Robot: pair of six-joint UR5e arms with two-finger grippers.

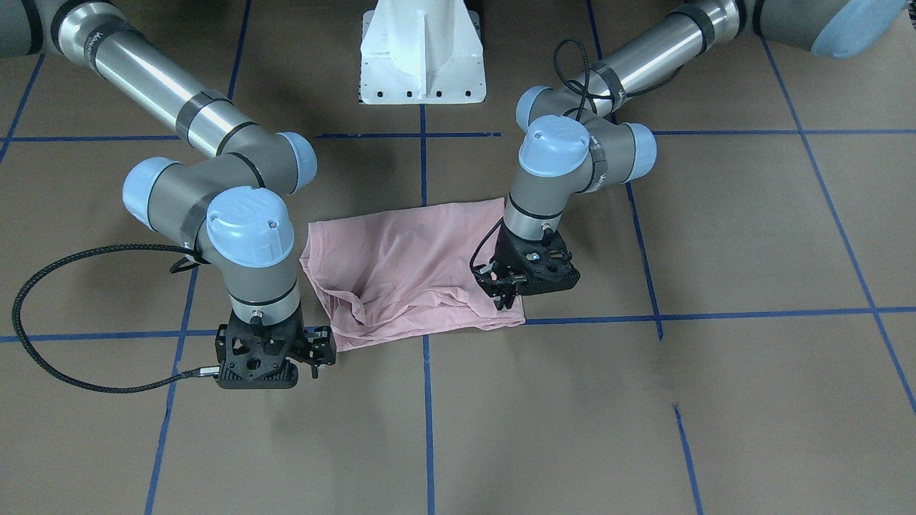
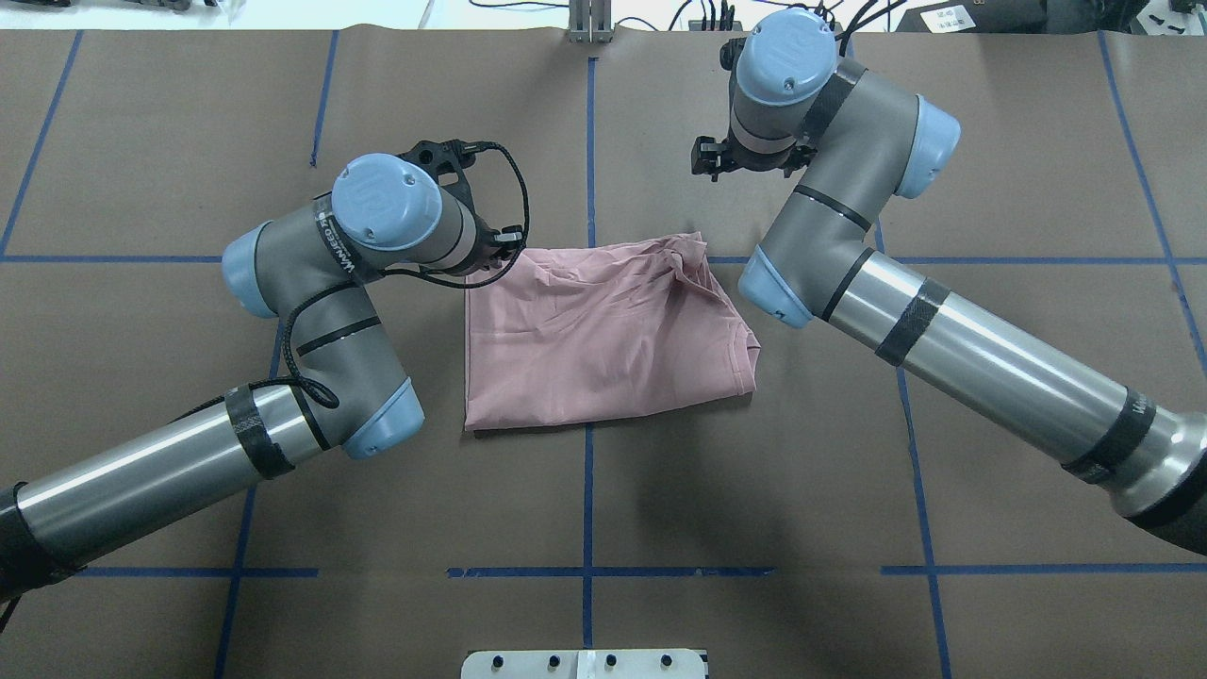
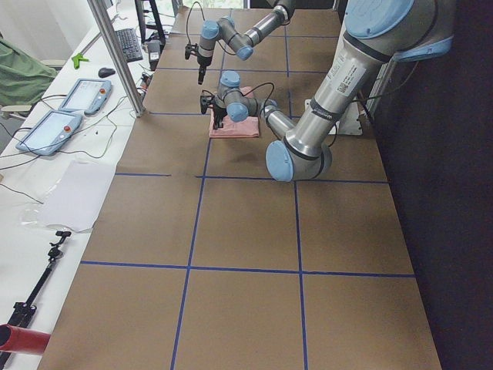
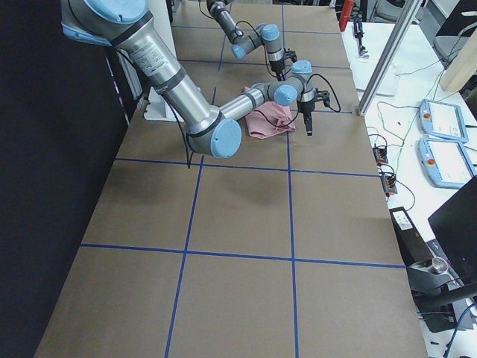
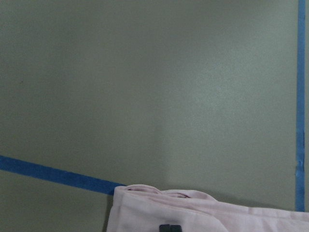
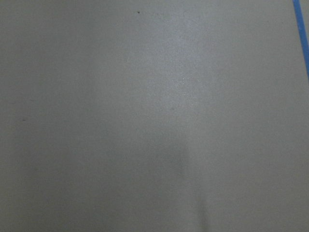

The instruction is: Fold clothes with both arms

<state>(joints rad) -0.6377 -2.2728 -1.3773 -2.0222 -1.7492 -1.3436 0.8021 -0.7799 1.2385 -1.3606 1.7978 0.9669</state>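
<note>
The brown surface (image 2: 603, 490) is stretching wide on every side. Broad bare room is lying open in front of the robot, to both ends and past the cloth toward the operators' edge. Blue tape lines (image 2: 588, 471) are dividing it into large squares.

Two arms are reaching over it. The left arm (image 2: 311, 311) and the right arm (image 2: 943, 330) are each bending at the elbow and pointing the wrist downward. One white pedestal base (image 1: 422, 57) is standing between them at the robot's edge.

One pink T-shirt (image 2: 603, 339) is lying folded into a rough rectangle at the middle of the surface, straddling the central tape line. Its plain side is facing up. It is creasing all over and bunching at its far corner on the robot's right.

Two claws are showing. The left claw (image 1: 507, 297) is hanging right over the shirt's far corner on the robot's left; its wrist view is catching the folded hem low in the picture. It is nearly shut, but I cannot tell whether it is gripping cloth. The right claw (image 1: 318, 350) is hanging raised beyond the opposite far corner. Its wrist view is showing only bare surface, and its jaws are wide open.
</note>
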